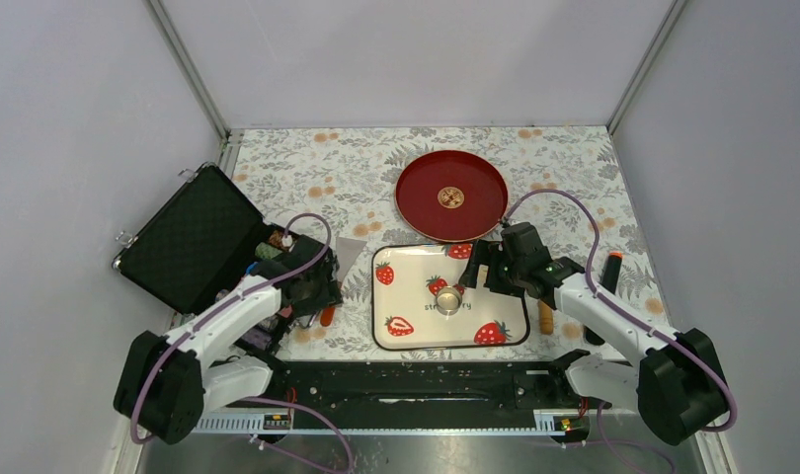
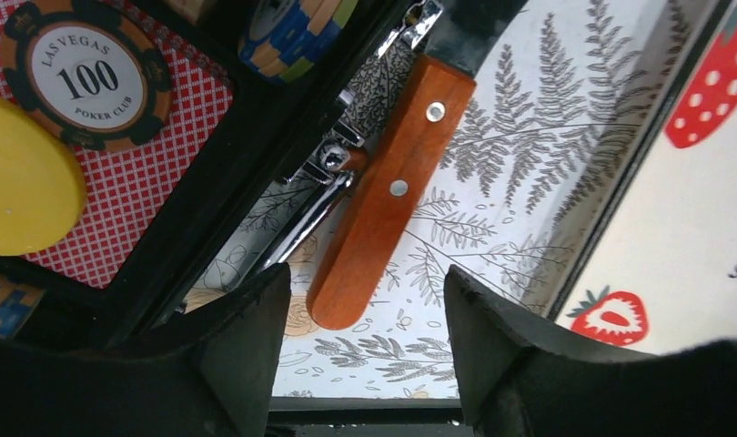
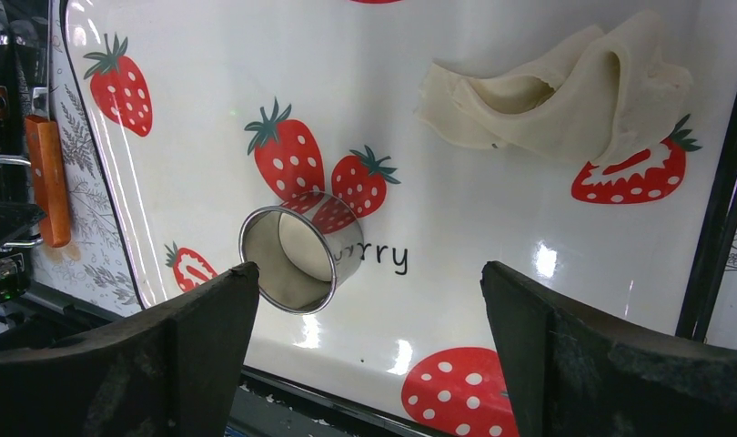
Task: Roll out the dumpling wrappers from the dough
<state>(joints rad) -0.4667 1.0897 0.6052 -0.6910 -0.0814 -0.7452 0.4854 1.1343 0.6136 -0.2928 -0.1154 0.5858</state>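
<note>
Only the right wrist view shows the dough [image 3: 565, 91], a folded pale scrap on the strawberry tray [image 3: 492, 209], at two o'clock from the ring cutter [image 3: 301, 259]; overhead, the right gripper [image 3: 365, 309] hides it. Both sets of fingers are spread (the left gripper [image 2: 365, 300] over a wooden-handled knife [image 2: 383, 196], pinching nothing).

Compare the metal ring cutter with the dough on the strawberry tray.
The ring cutter is shiny metal; the dough is matte pale cream. The ring cutter is a neat open ring; the dough is a ragged, folded sheet. The ring cutter sits by the lettering; the dough overlaps a strawberry print. Both rest on the strawberry tray, ungripped.
</note>
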